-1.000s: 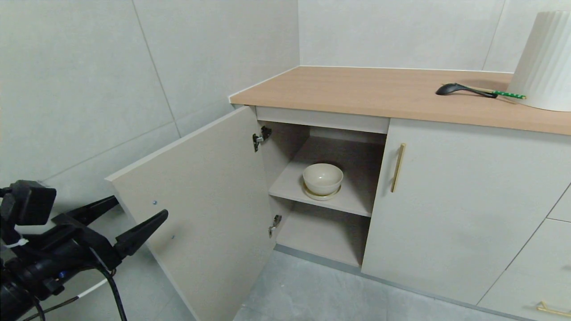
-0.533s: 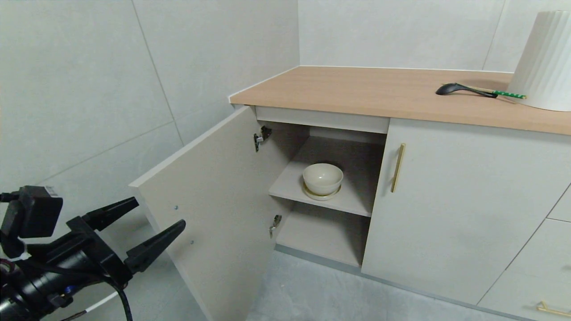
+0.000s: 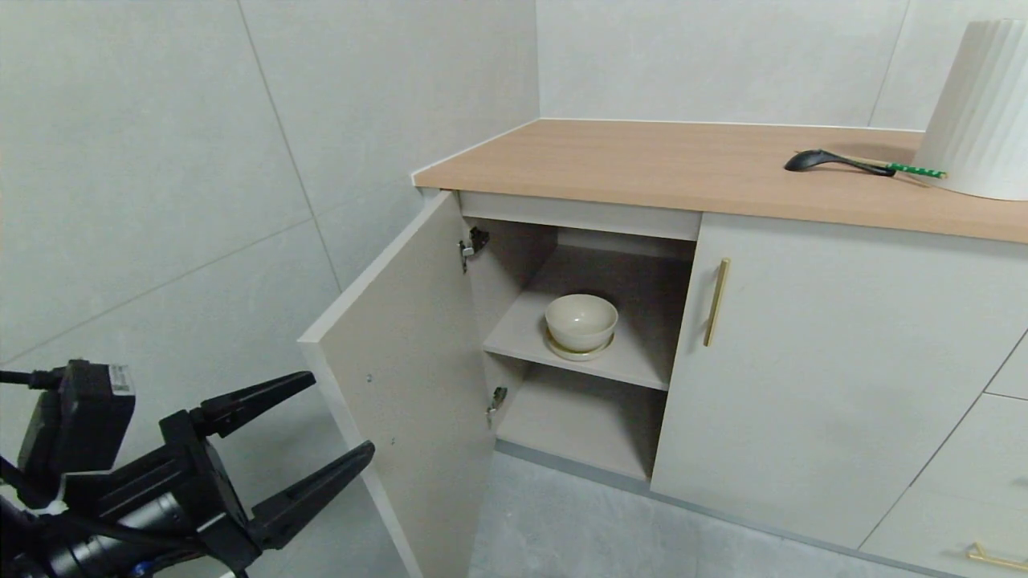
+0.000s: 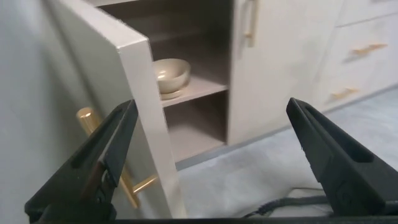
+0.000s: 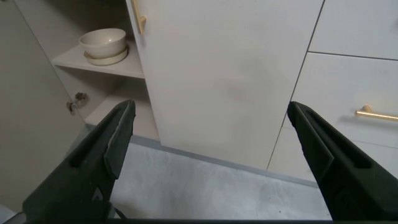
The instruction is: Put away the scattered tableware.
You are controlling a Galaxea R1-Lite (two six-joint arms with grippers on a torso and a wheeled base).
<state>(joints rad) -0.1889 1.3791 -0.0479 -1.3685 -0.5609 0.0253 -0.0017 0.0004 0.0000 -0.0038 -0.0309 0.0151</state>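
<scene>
In the head view the bowl [image 3: 581, 321] is seen on the cabinet shelf [image 3: 638, 357], the spoon [image 3: 835, 163] left on the counter [image 3: 642, 164]. In the left wrist view the left gripper [image 4: 211, 106] is held wide open, empty, near the half-open door [image 4: 140, 93]. In the right wrist view the right gripper [image 5: 210, 106] is likewise spread empty; the spoon is judged next, a raised reach being required.

- The left cabinet door [image 3: 401, 377] stands partly open, its free edge just ahead of the wide-spread left gripper [image 3: 344, 410], blocking a straight path from that side.
- Between this door and the shut right door [image 3: 803, 361], the opening can be entered from the front.
- A bowl [image 3: 581, 319] on a plate [image 3: 578, 350] takes up the front of the upper shelf [image 3: 514, 341]; bare board lies beside it.
- The lower compartment [image 3: 578, 421] offers open room.
</scene>
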